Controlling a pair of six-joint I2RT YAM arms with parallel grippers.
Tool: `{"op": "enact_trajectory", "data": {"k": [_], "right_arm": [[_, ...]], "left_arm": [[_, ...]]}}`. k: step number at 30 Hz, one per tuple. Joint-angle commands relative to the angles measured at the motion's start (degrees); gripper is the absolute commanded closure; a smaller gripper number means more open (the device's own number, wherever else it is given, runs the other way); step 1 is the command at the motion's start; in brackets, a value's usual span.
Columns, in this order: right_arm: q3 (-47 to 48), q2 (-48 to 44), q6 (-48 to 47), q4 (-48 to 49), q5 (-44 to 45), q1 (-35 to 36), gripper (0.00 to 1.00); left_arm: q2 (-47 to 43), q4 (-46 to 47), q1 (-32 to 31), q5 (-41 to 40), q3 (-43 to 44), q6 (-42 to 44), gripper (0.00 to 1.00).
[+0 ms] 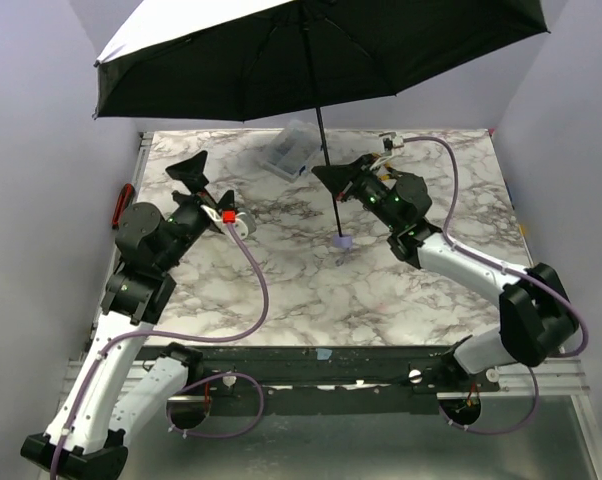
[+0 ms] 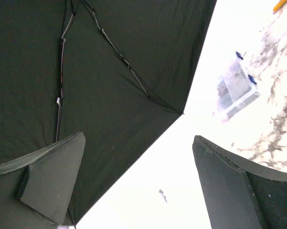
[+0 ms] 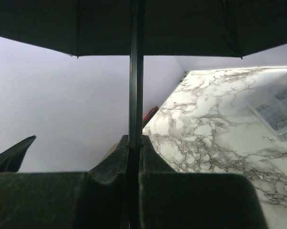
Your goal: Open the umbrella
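The umbrella [image 1: 281, 50] stands spread wide above the far half of the table, black lining facing down, pale outside showing at its left edge. Its thin black shaft [image 1: 326, 165] runs down to a small lavender handle knob [image 1: 344, 240] just above the marble. My right gripper [image 1: 333, 180] is shut on the shaft partway up; in the right wrist view the shaft [image 3: 136, 76] rises from between the closed pads. My left gripper [image 1: 196, 178] hangs open to the left, under the canopy's edge [image 2: 100, 95], holding nothing.
A clear plastic box [image 1: 289, 150] lies on the marble table [image 1: 311, 290] behind the shaft, also in the left wrist view as the box [image 2: 236, 90]. A red-handled tool [image 1: 124, 205] lies off the table's left edge. Lavender walls close in on both sides.
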Motion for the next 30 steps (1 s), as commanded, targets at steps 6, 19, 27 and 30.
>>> {"op": "enact_trajectory", "data": {"k": [6,19,27,30], "right_arm": [[0.67,7.67,6.01,11.68,4.8,-0.16,0.98],[-15.1,1.06,1.62,9.67,-0.33,-0.68,0.48],[-20.83,-5.47,-10.22,3.87,-3.0,-0.91,0.26],[-21.89,-8.41,-14.49,-0.76,-4.58,-0.91,0.16]], "left_arm": [[-8.56,-16.83,-0.09,-5.06,-3.9,-10.25,0.02],[-17.8,-28.9,-0.17,-6.01,-13.28,-7.94,0.01],[-16.58,-40.43,-0.17,-8.16,-12.85,-9.43,0.02],[-17.09,-43.6,-0.13,-9.18,-13.43,-10.17,0.01]]}}
